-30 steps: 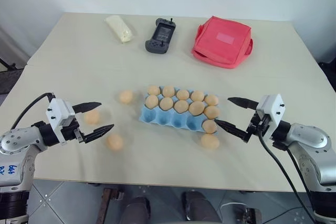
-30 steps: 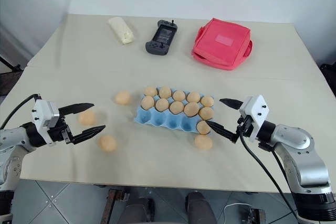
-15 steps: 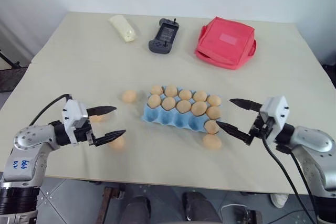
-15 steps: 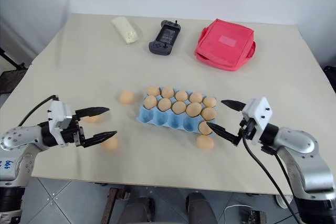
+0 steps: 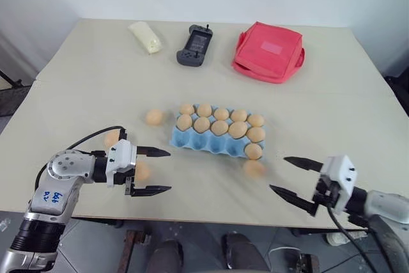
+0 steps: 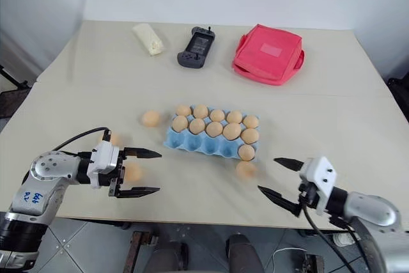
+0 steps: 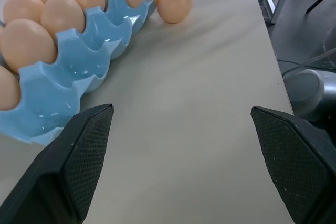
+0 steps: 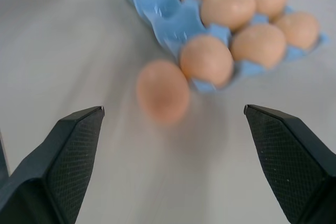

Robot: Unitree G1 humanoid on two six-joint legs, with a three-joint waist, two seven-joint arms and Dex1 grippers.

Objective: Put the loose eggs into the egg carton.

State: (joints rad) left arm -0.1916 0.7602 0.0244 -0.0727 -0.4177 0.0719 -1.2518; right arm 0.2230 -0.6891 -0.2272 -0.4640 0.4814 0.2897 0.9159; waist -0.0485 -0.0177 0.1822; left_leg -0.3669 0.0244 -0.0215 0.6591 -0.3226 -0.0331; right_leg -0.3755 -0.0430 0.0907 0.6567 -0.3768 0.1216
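Because four loose eggs point(image 5: 254, 168) are left on the table, we hold both grippers empty and spread wide: one lies just ahead of the right gripper point(image 5: 295, 183), the egg carton point(image 5: 211, 144) beyond it; another sits behind the left gripper point(image 5: 154, 171).

Egg count. We count fifteen eggs in all. Eleven sit in the one light blue egg carton point(image 5: 211, 146): five in the far row, five in the middle row and one in the near row, where we count four bare cups point(image 5: 198, 143). Four loose eggs point(image 5: 153, 117) lie on the one table point(image 5: 332, 113). We also count one red bag point(image 5: 267, 52), one black handheld game controller point(image 5: 195, 45) and one white packet point(image 5: 146, 36).
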